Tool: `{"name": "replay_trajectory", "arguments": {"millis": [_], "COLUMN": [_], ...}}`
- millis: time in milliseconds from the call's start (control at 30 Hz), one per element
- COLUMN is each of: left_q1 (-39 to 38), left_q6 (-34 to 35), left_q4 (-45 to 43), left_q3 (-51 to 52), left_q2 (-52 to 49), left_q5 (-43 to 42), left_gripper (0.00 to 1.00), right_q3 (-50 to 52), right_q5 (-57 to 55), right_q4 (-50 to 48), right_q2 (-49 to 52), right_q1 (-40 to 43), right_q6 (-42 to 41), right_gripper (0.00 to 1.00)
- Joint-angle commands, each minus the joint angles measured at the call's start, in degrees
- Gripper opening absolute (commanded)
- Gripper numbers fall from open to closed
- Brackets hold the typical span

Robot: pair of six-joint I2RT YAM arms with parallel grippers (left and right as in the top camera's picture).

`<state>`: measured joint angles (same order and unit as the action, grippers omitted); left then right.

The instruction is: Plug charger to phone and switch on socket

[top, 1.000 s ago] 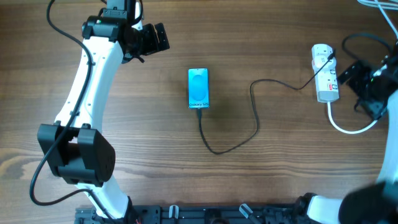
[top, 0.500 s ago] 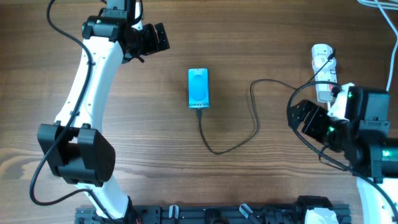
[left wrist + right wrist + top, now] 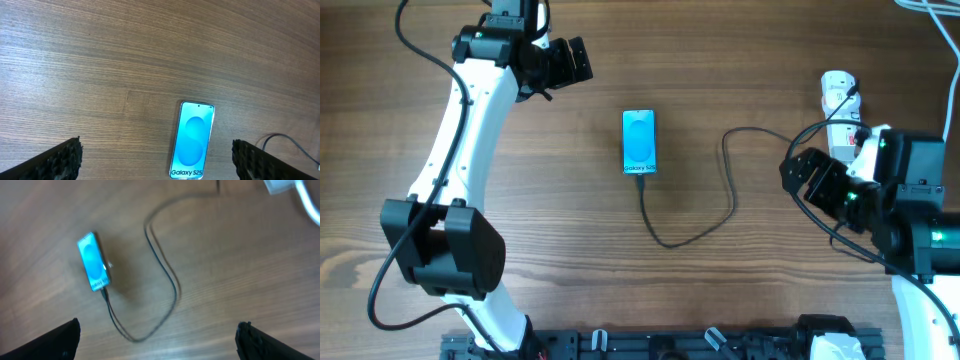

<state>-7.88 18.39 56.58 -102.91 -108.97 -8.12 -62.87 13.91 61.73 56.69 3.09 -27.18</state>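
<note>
Charger (image 3: 732, 195) looks limp and light, looping from phone (image 3: 639, 141) at centre to socket (image 3: 838, 95) at three o'clock; grab its stiff end, not the cable. Left gripper (image 3: 582, 62) and right gripper (image 3: 801, 176) both gape wide, empty.

Counting across the table (image 3: 740, 60): one phone (image 3: 639, 141), one charger (image 3: 731, 190), one socket (image 3: 836, 90), one thick white cord (image 3: 306, 202), and two grippers in all, the left gripper (image 3: 582, 62) and the right gripper (image 3: 798, 175).
</note>
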Motion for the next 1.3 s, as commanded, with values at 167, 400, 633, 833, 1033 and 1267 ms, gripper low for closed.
{"name": "replay_trajectory", "arguments": {"millis": [167, 400, 633, 833, 1033, 1267], "left_q1": [-0.15, -0.15, -0.15, -0.15, -0.15, -0.15], "left_q6": [0.52, 0.5, 0.5, 0.5, 0.52, 0.5], "left_q4": [-0.13, -0.13, -0.15, -0.13, -0.13, -0.13], "left_q3": [0.15, 0.15, 0.15, 0.15, 0.15, 0.15], "left_q2": [-0.57, -0.57, -0.57, -0.57, -0.57, -0.57], "left_q5": [0.52, 0.52, 0.52, 0.52, 0.52, 0.52], "left_gripper": [1.0, 1.0, 1.0, 1.0, 1.0, 1.0], "right_q3": [5.01, 26.36, 45.75, 54.51, 62.62, 62.62], "right_q5": [2.54, 6.56, 6.75, 6.56, 5.97, 1.62], "right_q4": [-12.5, -30.67, -48.17, -58.49, -69.77, -67.56], "right_q2": [-11.26, -28.94, -46.86, -53.51, -56.52, -56.52], "right_q1": [-0.63, -0.63, -0.61, -0.63, -0.63, -0.68], "right_q6": [17.86, 24.65, 26.32, 30.69, 30.18, 28.96], "right_gripper": [1.0, 1.0, 1.0, 1.0, 1.0, 1.0]}}
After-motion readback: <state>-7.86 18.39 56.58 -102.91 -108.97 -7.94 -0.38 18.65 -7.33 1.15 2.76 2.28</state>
